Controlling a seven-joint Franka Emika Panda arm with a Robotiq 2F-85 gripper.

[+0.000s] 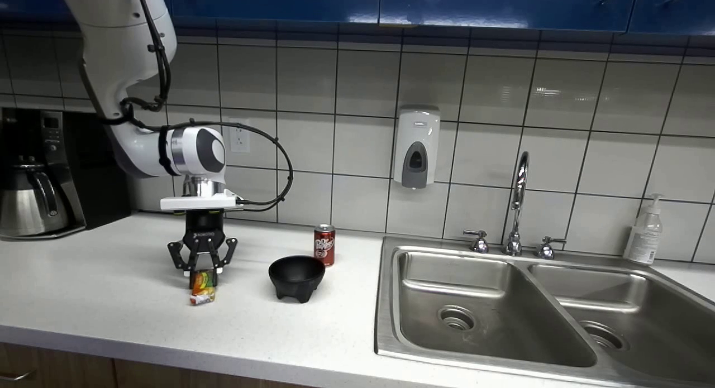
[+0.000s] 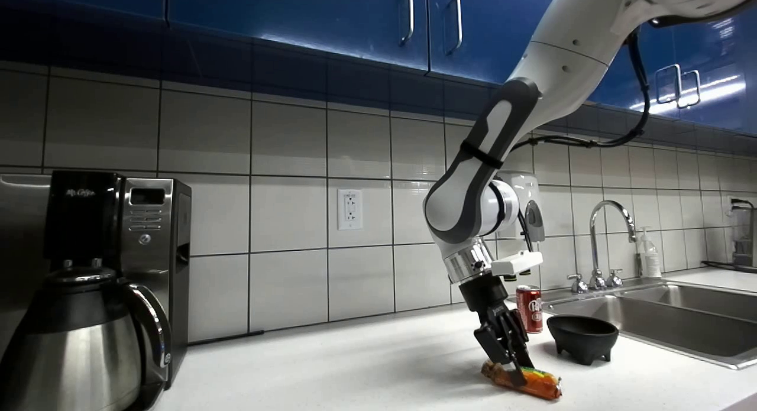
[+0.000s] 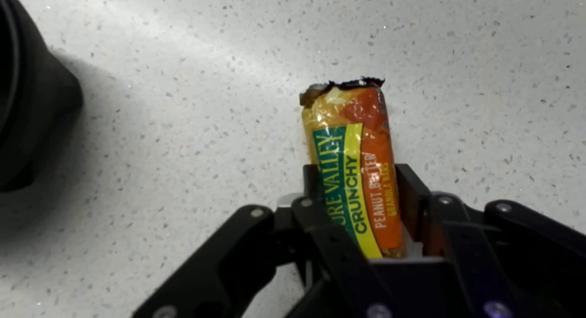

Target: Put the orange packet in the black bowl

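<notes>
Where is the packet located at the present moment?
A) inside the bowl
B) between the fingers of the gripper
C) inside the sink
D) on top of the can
B: in the wrist view, the packet has a finger of the gripper on each side.

The arm is white with dark-grey panels. A black cable loops off it. Silver screws dot the black claw.

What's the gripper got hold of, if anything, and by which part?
The gripper has the orange packet pinched by its two long sides, near mid-length.
</notes>
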